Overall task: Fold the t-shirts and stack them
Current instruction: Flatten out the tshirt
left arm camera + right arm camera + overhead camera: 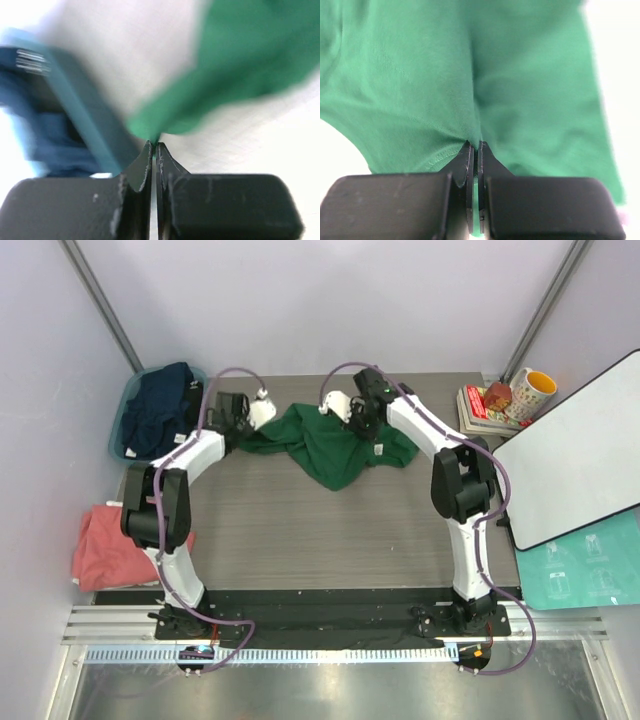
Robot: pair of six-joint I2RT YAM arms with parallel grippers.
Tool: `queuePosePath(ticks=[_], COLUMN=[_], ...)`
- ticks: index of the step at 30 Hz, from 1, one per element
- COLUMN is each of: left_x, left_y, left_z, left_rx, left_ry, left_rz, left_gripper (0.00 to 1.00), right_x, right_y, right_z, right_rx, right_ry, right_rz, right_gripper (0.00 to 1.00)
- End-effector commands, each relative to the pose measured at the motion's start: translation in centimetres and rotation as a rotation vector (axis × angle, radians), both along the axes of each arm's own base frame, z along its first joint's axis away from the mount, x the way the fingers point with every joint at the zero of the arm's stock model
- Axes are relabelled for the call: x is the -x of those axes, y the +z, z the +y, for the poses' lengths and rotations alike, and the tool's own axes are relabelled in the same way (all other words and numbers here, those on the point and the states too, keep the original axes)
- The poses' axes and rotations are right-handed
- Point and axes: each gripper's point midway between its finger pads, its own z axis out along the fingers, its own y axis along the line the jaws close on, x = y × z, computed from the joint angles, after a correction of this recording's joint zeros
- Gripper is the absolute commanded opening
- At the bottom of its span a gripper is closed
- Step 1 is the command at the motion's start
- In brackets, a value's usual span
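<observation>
While the one green t-shirt (335, 450) sits bunched at the table's (330, 540) far middle, two claws pinch it: left claw (154, 149) its left tip, right claw (474, 149) its right side. One navy t-shirt's (160, 410) in the tub (124, 418), one pink t-shirt (110, 545) lies far left.

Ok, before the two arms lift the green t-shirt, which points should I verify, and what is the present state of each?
1. Grip of left pincer on green t-shirt: ok, shut on it.
2. Grip of right pincer on the same shirt: ok, shut on it.
3. Shirt spread flat: not ok, it is bunched.
4. Depth of the left grip: cannot tell, blurred view.
5. Shirt apart from teal tub and navy t-shirt: ok.
</observation>
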Motion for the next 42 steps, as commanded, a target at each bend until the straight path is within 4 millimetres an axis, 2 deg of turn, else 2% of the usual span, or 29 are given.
queuePosePath(ticks=[1,6,8,9,11,12,13,14,15,17,18,19,20,21,23,25,26,27,28,29,30,31,32,33,35,36,38,41,42], left_x=[-3.3,-2.8,-2.2,-1.8,-0.7,-0.3,0.6,0.9,1.7,2.3,2.9,3.2,3.4,3.5,3.5,3.2,3.1,3.0,3.0,2.9,2.9,2.9,2.9,2.9,2.9,2.9,2.8,2.5,2.4], left_y=[13.3,18.2,18.8,18.9,19.6,19.4,19.1,18.8,17.5,16.6,15.4,15.0,14.6,14.1,13.7,13.6,13.5,13.7,13.7,13.5,13.4,13.2,13.0,12.6,12.3,12.1,11.8,11.2,11.1], left_z=[-1.3,-2.7,-3.0,-3.5,-3.2,-3.4,-3.2,-2.8,-2.8,-2.4,-2.5,-2.6,-2.6,-2.7,-2.8,-3.0,-3.0,-3.2,-3.3,-3.5,-3.6,-3.9,-4.0,-4.3,-4.7,-5.0,-5.3,-5.6,-5.5], left_rx=[0.103,0.166,0.163,0.176,0.167,0.169,0.165,0.158,0.166,0.158,0.159,0.154,0.157,0.158,0.168,0.191,0.198,0.207,0.223,0.228,0.232,0.238,0.241,0.245,0.256,0.257,0.264,0.265,0.265], left_ry=[-0.039,-0.115,-0.147,-0.185,-0.214,-0.242,-0.253,-0.256,-0.27,-0.271,-0.285,-0.298,-0.303,-0.307,-0.306,-0.291,-0.285,-0.283,-0.274,-0.275,-0.273,-0.274,-0.275,-0.276,-0.274,-0.279,-0.273,-0.269,-0.262], left_rz=[-0.318,-0.387,-0.391,-0.384,-0.397,-0.388,-0.369,-0.358,-0.31,-0.283,-0.247,-0.232,-0.224,-0.214,-0.203,-0.199,-0.195,-0.198,-0.195,-0.191,-0.19,-0.184,-0.183,-0.174,-0.171,-0.166,-0.165,-0.156,-0.158], left_gripper=[0.0,0.0,0.0,0.0,0.0,0.0,0.0,0.0,0.0,0.0,0.0,0.0,0.0,0.0,0.0,0.0,0.0,0.0,0.0,0.0,0.0,0.0,0.0,0.0,0.0,0.0,0.0,0.0,0.0], right_x=[-4.2,-5.7,-6.9,-7.1,-7.7,-7.6,-7.9,-7.4,-7.4,-6.9,-7.0,-7.2,-7.0,-8.5,-9.2,-9.8,-10.3,-9.5,-9.0,-8.3,-5.9,-4.4,-3.1,-0.7,1.2,3.5,5.7,10.1,10.0], right_y=[11.4,14.6,17.5,17.5,21.3,20.6,21.6,21.3,21.2,19.2,18.5,18.2,15.5,17.7,17.7,16.9,18.9,15.8,15.3,16.0,14.2,13.4,12.9,11.3,10.6,9.5,7.6,4.2,3.7], right_z=[-2.1,-4.3,-6.2,-6.9,-8.8,-9.6,-10.2,-11.5,-12.1,-13.7,-14.1,-14.8,-16.5,-17.1,-18.0,-18.0,-17.4,-16.0,-14.4,-12.9,-11.9,-8.9,-8.0,-6.3,-5.3,-5.2,-4.3,-4.7,-4.7], right_rx=[-0.022,0.01,0.033,0.047,0.073,0.099,0.12,0.153,0.17,0.205,0.212,0.233,0.324,0.329,0.412,0.385,0.267,0.221,0.137,0.051,0.038,-0.071,-0.088,-0.127,-0.156,-0.147,-0.156,-0.088,-0.085], right_ry=[-0.039,-0.079,-0.155,-0.177,-0.223,-0.231,-0.222,-0.232,-0.233,-0.242,-0.252,-0.269,-0.316,-0.391,-0.426,-0.463,-0.527,-0.455,-0.402,-0.37,-0.308,-0.187,-0.138,-0.074,-0.018,-0.005,0.04,0.08,0.082], right_rz=[-0.296,-0.406,-0.522,-0.546,-0.69,-0.697,-0.753,-0.757,-0.766,-0.73,-0.728,-0.747,-0.735,-0.9,-0.98,-0.933,-0.925,-0.747,-0.66,-0.6,-0.468,-0.373,-0.316,-0.195,-0.084,0.028,0.165,0.328,0.311], right_gripper=[0.01,0.01,0.01,0.01,0.01,0.01,0.01,0.01,0.01,0.04,0.07,0.12,0.33,0.49,0.68,0.73,0.74,0.75,0.76,0.76,0.76,0.8,0.85,0.86,0.86,0.85,0.79,0.75,0.76])
